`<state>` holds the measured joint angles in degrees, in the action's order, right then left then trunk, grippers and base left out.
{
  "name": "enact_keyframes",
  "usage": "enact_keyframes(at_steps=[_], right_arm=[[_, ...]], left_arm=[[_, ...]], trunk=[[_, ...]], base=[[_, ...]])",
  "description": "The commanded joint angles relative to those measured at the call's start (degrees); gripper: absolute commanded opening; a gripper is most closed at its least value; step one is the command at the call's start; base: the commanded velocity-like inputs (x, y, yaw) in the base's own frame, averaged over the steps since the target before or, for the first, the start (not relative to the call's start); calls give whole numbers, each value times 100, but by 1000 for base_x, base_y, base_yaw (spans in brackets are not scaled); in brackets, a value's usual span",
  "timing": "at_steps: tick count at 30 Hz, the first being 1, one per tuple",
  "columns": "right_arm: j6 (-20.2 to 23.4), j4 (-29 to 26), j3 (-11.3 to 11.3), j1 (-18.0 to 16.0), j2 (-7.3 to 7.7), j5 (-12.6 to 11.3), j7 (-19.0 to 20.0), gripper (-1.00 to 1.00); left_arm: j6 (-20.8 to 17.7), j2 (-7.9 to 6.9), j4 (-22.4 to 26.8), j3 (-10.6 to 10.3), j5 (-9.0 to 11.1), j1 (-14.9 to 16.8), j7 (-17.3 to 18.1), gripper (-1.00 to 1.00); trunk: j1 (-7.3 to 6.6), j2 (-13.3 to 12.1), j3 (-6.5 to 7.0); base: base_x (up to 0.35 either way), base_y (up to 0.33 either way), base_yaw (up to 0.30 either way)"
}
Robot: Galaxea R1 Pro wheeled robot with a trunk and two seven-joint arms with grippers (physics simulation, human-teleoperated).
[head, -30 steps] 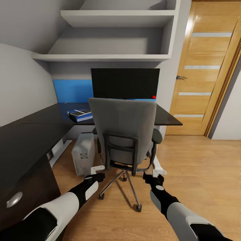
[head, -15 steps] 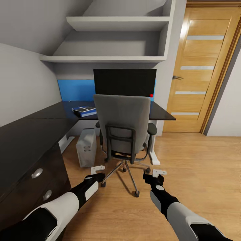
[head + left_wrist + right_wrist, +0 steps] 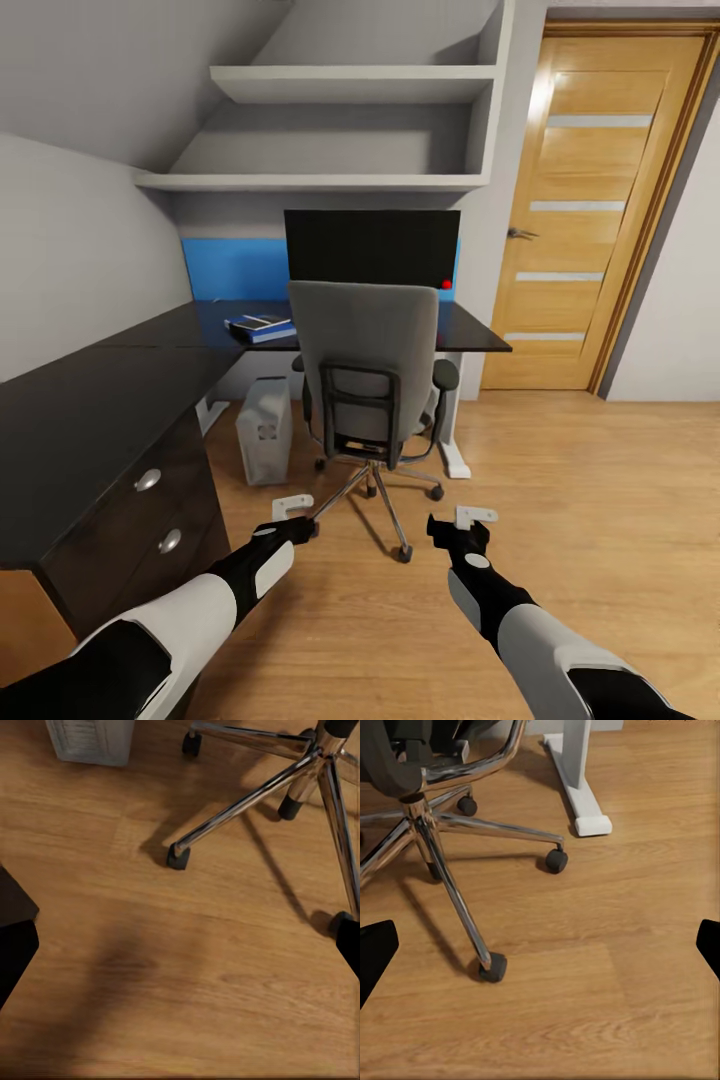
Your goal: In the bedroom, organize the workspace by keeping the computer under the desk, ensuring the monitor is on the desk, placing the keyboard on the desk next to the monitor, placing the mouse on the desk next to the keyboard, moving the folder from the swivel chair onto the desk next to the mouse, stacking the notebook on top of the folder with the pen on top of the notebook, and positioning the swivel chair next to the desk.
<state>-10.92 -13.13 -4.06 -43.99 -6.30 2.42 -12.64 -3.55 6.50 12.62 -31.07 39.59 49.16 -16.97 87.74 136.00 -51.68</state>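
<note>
A grey swivel chair (image 3: 368,350) on chrome legs faces a black desk (image 3: 190,335) and black monitor (image 3: 372,245). Behind the monitor runs a bright blue wall panel (image 3: 235,268); right of it stands a honey-brown door (image 3: 585,215) with pale stripes.

A grey swivel chair (image 3: 370,370) faces the dark desk (image 3: 200,335), its back hiding the lower monitor (image 3: 372,247). A computer (image 3: 266,428) stands under the desk. Something blue, perhaps a notebook (image 3: 260,327), lies on top. Both grippers, left (image 3: 292,509) and right (image 3: 470,520), hover above the floor (image 3: 560,480).

Black-and-white arms, white-tipped pincers
</note>
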Motion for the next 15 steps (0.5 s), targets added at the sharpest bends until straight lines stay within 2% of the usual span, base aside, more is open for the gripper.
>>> enact_keyframes(at_steps=[1,4,5,8,10,11,13,14,15], right_arm=[[-24,5,-42,-4,-4,24,-2,100],[-24,22,-50,-4,11,30,-6,100],[-48,53,-59,5,30,23,-15,100],[-295,144,-59,89,33,22,-49,100],[-506,190,-64,175,45,14,-108,100],[-588,206,-66,232,60,9,-130,100],[-636,220,-65,330,76,7,-141,100],[-869,234,-61,757,97,19,-156,100],[-962,243,-62,835,105,23,-157,100]], left_arm=[[-29,-3,13,-48,31,3,-44,100],[-29,-1,21,-54,16,1,-60,100],[-15,173,-160,-66,25,-2,-65,100],[29,199,-429,-66,23,-3,-57,100],[275,207,-725,-67,23,-2,-54,100],[529,230,-877,-71,23,-4,-53,100],[802,263,-985,-68,27,-29,-50,100],[1308,294,-1103,-66,31,-237,-60,100],[1343,296,-1109,-66,31,-285,-65,100]], trunk=[[-24,-39,13],[-90,-159,66],[-112,-199,84],[-178,-320,138],[-222,-400,174],[-244,-440,192],[-288,-520,228],[-310,-560,246],[-332,-601,264]], base=[[-54,0,0],[-12,0,0],[0,0,0],[0,0,0],[0,0,0],[0,0,0],[0,0,0],[-159,0,0],[-188,0,0]])
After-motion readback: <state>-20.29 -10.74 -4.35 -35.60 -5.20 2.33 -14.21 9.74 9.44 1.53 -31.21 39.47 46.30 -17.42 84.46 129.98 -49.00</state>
